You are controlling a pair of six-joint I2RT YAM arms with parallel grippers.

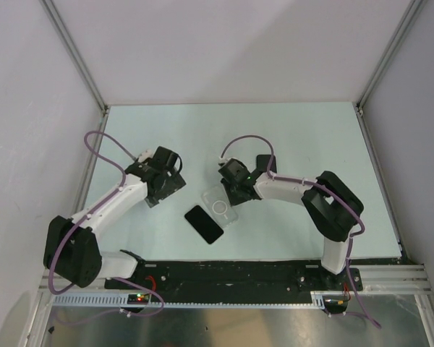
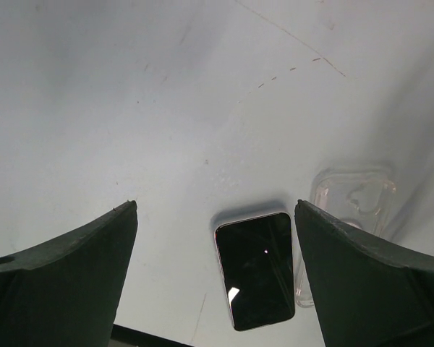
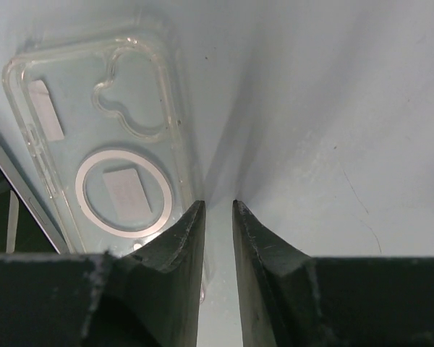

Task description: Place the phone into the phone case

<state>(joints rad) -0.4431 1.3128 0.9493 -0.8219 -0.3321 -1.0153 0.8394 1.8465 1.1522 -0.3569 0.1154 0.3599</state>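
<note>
One phone (image 2: 254,271) lies below and to one side of the left pincer's (image 2: 215,206) wide-spread fingers. One clear phone case (image 3: 105,144) lies against the right pincer's (image 3: 215,204) left finger. Those fingers stand nearly together; whether they pinch it, I cannot tell.

I'm plainly driving a robotics lab cell: white panel walls (image 1: 29,108) on aluminium posts (image 1: 76,54) box in a pale green table (image 1: 202,137), the left arm (image 1: 116,199) and right arm (image 1: 289,184) stand on a black rail (image 1: 231,275), purple cables (image 1: 101,137) loop off them, and a slotted cable duct (image 1: 94,298) lies alongside.
</note>
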